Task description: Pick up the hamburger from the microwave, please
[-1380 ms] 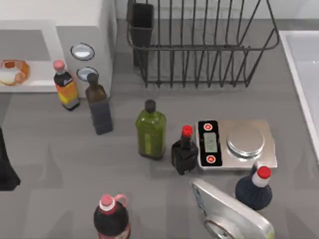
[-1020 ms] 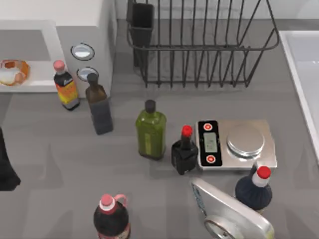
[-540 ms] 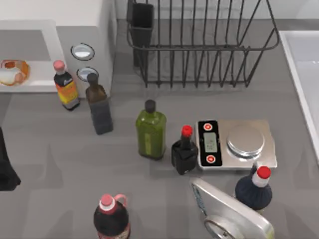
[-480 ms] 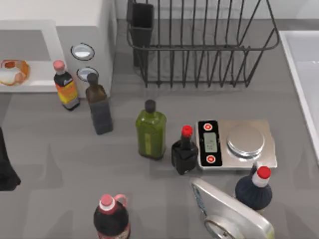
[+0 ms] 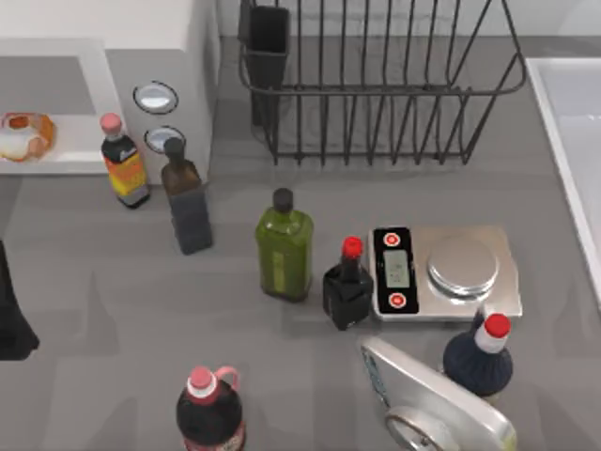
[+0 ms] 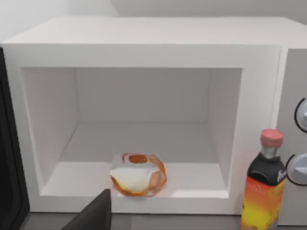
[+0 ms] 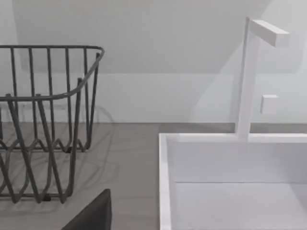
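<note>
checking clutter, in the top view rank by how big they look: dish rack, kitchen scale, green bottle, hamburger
1. dish rack
2. kitchen scale
3. green bottle
4. hamburger, partly cut off at the picture's edge, so its rank is less sure.

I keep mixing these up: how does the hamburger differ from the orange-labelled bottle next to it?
The hamburger is low and round, orange-tan with a pale middle; the orange-labelled bottle is tall and upright with a pink cap. The hamburger lies inside the microwave near its front edge; the bottle stands outside, before the control panel. Both share orange tones.
</note>
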### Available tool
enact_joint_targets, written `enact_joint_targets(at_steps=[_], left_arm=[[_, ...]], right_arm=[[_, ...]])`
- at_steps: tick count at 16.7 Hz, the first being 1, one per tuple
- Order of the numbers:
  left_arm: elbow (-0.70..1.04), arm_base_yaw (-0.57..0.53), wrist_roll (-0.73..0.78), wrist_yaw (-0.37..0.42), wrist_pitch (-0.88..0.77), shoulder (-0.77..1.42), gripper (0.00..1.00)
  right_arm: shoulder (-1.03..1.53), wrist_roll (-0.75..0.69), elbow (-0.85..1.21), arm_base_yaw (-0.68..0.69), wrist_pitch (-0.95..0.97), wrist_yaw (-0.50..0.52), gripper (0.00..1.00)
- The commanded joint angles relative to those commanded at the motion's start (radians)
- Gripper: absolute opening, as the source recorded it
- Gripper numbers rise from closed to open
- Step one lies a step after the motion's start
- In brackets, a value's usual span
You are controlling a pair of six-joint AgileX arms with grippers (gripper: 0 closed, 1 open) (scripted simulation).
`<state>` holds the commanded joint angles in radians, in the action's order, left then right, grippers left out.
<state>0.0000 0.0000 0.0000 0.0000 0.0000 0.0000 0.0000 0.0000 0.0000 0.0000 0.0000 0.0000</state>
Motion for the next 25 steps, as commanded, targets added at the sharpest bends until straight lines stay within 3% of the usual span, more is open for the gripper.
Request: enact_joint_targets(at_steps=[4, 9, 25], left_arm=[[0.021, 0.003, 0.001, 0.003, 0.028, 0.056, 1.00], [0.120, 0.020, 0.006, 0.020, 0.165, 0.330, 1.00], [0.671, 0.125, 0.048, 0.122, 0.929, 1.871, 1.00]], right_arm=[[0.000, 0.000, 0.000, 0.000, 0.000, 0.000, 1.00], [0.000, 0.000, 0.000, 0.000, 0.000, 0.000, 1.00], [0.000, 0.000, 0.000, 0.000, 0.000, 0.000, 1.00]])
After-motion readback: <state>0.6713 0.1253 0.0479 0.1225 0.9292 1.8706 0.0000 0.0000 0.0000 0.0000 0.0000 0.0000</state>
